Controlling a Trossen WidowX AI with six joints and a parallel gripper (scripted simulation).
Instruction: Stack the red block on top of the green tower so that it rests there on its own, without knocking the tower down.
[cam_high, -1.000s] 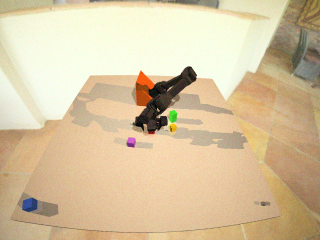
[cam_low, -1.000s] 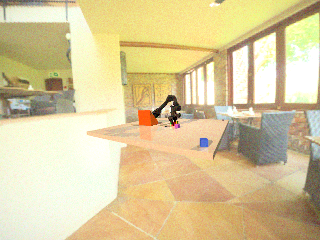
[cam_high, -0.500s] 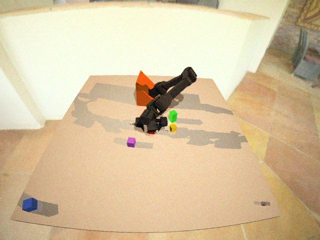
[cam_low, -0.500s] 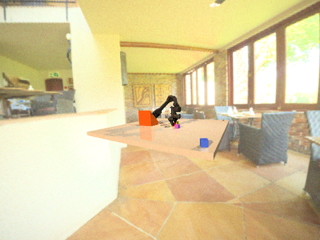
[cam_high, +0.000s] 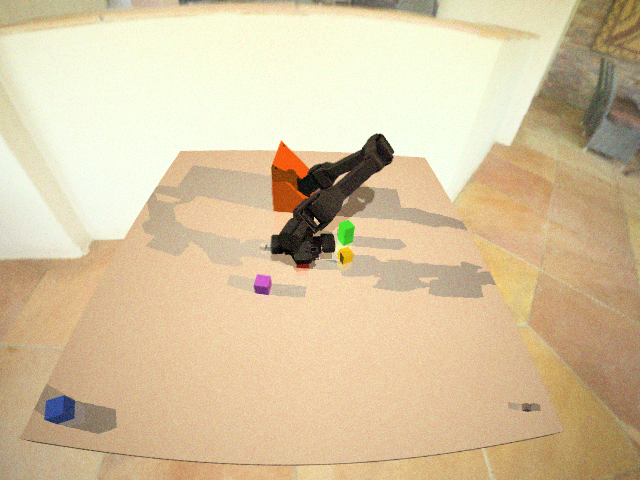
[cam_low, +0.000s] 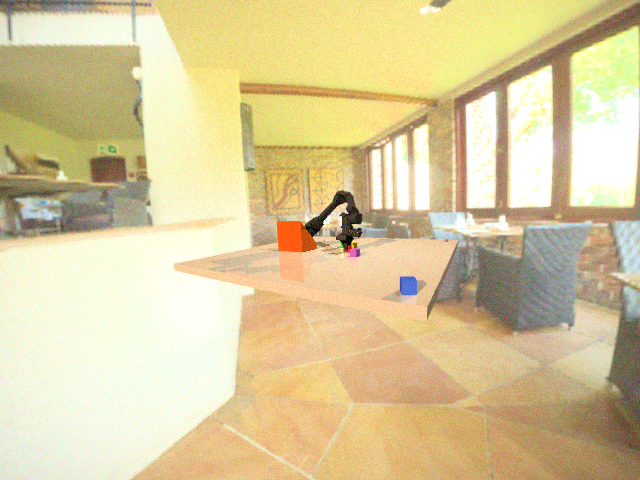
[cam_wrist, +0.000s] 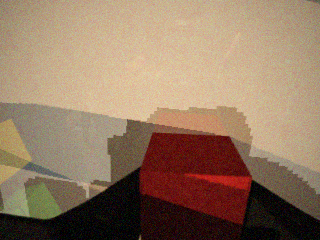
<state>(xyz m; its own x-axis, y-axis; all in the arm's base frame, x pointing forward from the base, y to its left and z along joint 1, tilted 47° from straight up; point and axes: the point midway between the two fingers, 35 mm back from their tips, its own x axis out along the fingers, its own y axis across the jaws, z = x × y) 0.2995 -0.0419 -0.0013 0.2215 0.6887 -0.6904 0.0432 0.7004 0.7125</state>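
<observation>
The fingers are closed on the red block (cam_high: 302, 266) (cam_low: 349, 247) (cam_wrist: 195, 187), with one finger against each side. The lower end of the block is outside the wrist view; its clearance from the surface (cam_high: 310, 361) (cam_low: 336, 279) cannot be determined.

Positions, left to right in the top view:

- Blue block (cam_high: 59, 409) (cam_low: 408, 285): near the front left corner of the surface.
- Purple block (cam_high: 262, 284) (cam_low: 354, 252): in front and to the left of the red block.
- Orange wedge (cam_high: 283, 193) (cam_low: 292, 236): at the rear, beside the lower part of the black arm (cam_high: 330, 204) (cam_low: 352, 206).
- Red block: below the arm's end, mostly hidden, apart from the green tower.
- Yellow block (cam_high: 345, 255) (cam_low: 354, 244) (cam_wrist: 10, 150): right of the red block, just in front of the tower.
- Green tower (cam_high: 345, 233) (cam_low: 341, 245) (cam_wrist: 42, 200): upright, top face exposed.
- Small dark object (cam_high: 526, 407): near the front right corner; type indeterminate.
</observation>
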